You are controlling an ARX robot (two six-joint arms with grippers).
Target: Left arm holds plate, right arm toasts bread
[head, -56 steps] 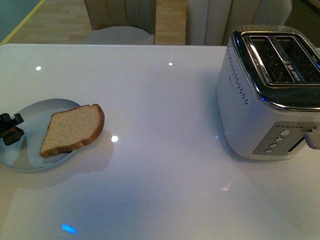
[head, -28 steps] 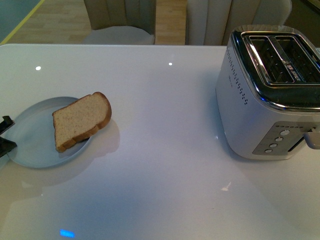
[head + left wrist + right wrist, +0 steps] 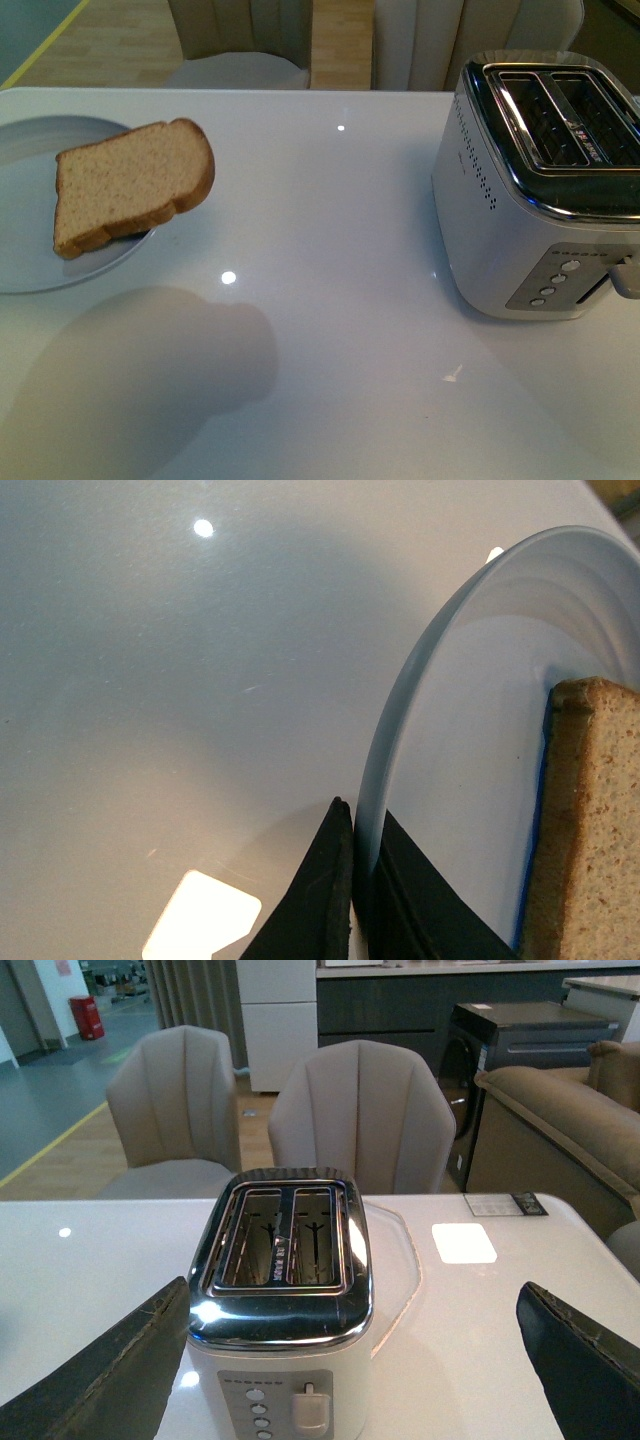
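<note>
left gripper [image 3: 360, 822] clamps plate [image 3: 25, 255] rim near table's [image 3: 340, 360] left edge; bread [image 3: 130, 185] overhangs, so I hold level, no tilt. right gripper [image 3: 352, 1290] spread wide, empty, facing toaster [image 3: 535, 190] by right edge.

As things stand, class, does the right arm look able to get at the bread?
Probably yes: the bread lies uncovered on the plate, the right gripper has open jaws, and the left gripper pinches only the plate's rim. Reach itself is unsure.
</note>
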